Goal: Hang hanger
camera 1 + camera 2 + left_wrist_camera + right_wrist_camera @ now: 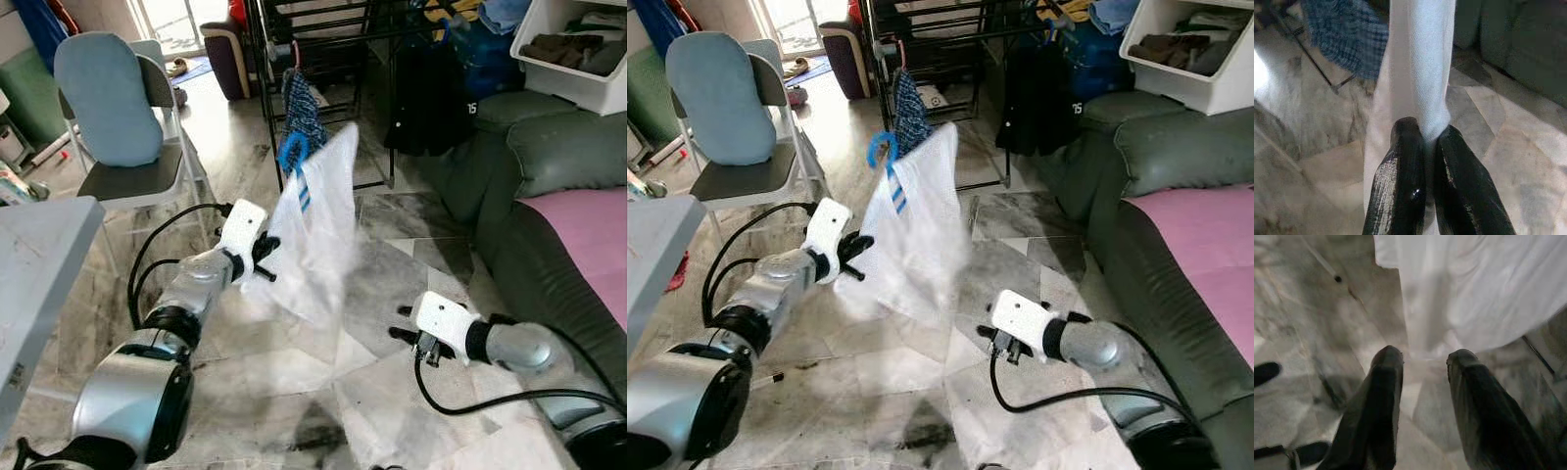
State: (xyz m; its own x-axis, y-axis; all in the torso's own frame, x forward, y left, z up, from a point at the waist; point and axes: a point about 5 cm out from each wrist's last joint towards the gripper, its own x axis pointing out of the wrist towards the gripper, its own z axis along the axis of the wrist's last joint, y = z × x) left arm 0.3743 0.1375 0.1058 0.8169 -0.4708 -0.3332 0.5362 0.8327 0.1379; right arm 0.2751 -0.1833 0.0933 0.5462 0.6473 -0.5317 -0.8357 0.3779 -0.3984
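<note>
A white shirt [318, 230] hangs on a blue hanger [292, 154] whose hook sticks up above the collar, in front of a black clothes rack [323, 39]. My left gripper [263, 257] is shut on the shirt's side edge, holding it up over the floor; the left wrist view has white cloth [1422, 73] pinched between the fingers [1400, 171]. My right gripper [404, 325] is lower and to the right, open, its fingers [1376, 401] apart with nothing between them, just below the shirt's hem [1474, 298].
A plaid garment [304, 110] hangs on the rack behind the shirt. A grey chair with a blue cushion [108, 98] stands at left, a table corner [39, 245] nearer. A dark green sofa [549, 196] with a pink cover and a white bin [578, 49] lie at right.
</note>
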